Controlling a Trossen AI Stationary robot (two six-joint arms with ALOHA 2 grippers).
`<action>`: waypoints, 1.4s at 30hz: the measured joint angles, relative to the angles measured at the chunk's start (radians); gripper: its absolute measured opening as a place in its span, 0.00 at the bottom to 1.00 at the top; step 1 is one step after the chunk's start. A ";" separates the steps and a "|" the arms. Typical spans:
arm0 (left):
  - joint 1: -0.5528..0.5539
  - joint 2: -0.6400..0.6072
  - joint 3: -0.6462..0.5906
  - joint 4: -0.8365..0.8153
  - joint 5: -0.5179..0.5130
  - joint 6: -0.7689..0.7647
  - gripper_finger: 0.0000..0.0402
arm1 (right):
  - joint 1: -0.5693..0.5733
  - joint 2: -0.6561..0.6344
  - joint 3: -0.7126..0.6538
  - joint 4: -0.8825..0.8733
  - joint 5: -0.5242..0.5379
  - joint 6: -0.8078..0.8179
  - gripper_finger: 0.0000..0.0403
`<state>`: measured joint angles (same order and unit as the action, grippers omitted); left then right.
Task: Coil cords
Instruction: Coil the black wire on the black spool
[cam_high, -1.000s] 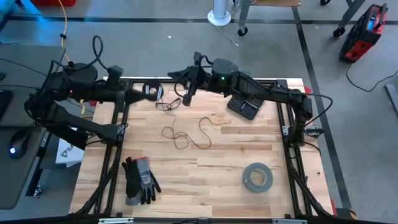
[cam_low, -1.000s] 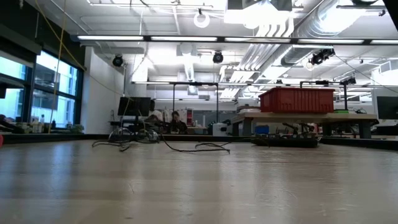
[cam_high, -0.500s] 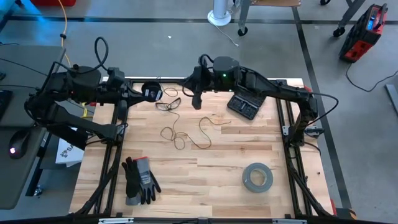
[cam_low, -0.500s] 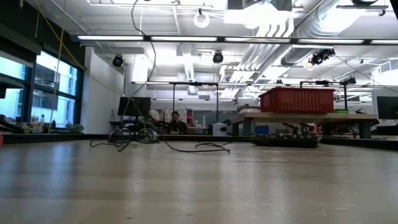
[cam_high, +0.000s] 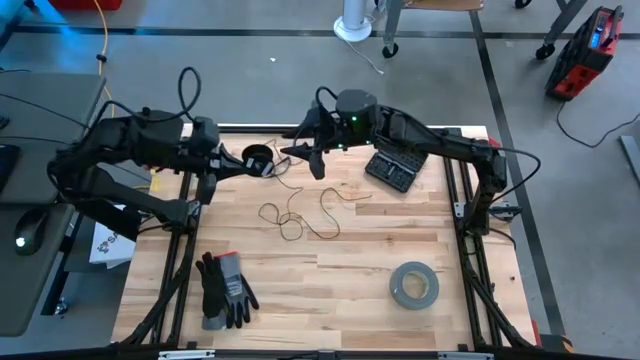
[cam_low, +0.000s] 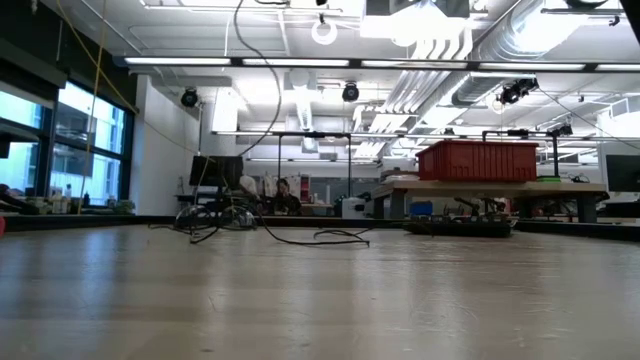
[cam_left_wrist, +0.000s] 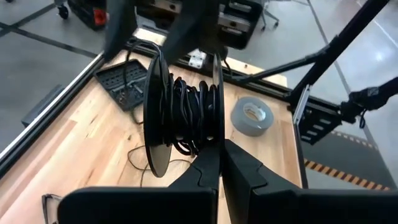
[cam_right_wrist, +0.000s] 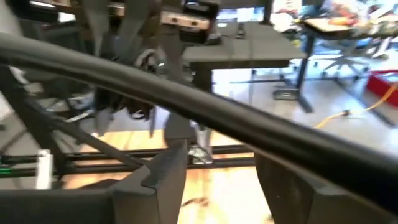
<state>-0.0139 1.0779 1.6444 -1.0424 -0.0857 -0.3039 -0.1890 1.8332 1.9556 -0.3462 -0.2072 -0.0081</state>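
Note:
The thin dark cord (cam_high: 296, 216) lies in loose loops on the wooden table, and part of it is wound on the small black spool (cam_high: 258, 158) (cam_left_wrist: 183, 115). My left gripper (cam_high: 243, 160) (cam_left_wrist: 222, 167) is shut on that spool above the table's far left. My right gripper (cam_high: 308, 158) (cam_right_wrist: 217, 186) hangs open just right of the spool, over the cord's far loops (cam_high: 282, 166), with nothing between its fingers. In the low view the cord (cam_low: 300, 237) rests on the far part of the table and neither gripper shows. My left gripper pinches the rim of one flange of the spool (cam_left_wrist: 215, 140) between its two shut fingers. The fingers come from the table's left, slanting a little downward. The spool is lifted clear of the table with its flanges on edge, and cord is wound between them.
A black case (cam_high: 392, 171) lies at the far right beside the right arm. A grey tape roll (cam_high: 413, 284) sits near the front right and a pair of dark gloves (cam_high: 225, 290) near the front left. Black frame rails (cam_high: 190, 250) border the table's sides.
My left gripper has carried the spool a little toward the table's right and rolled it about the wrist. My right gripper has tipped and rolled in place, and its fingers have spread open. The loops on the table have stayed where they were.

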 joint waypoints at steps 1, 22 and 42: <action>0.000 0.005 0.000 0.000 0.000 0.004 0.00 | 0.000 0.000 0.000 -0.003 0.018 -0.016 0.46; 0.000 0.018 0.000 0.076 -0.017 0.021 0.00 | 0.001 0.027 -0.001 -0.048 -0.025 -0.019 0.38; 0.001 0.017 0.000 0.033 -0.241 0.131 0.00 | 0.048 -0.026 0.000 -0.138 0.095 -0.105 0.00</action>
<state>-0.0132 1.0946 1.6444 -1.0094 -0.3265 -0.1726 -0.1414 1.8076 1.9553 -0.4843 -0.1124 -0.1131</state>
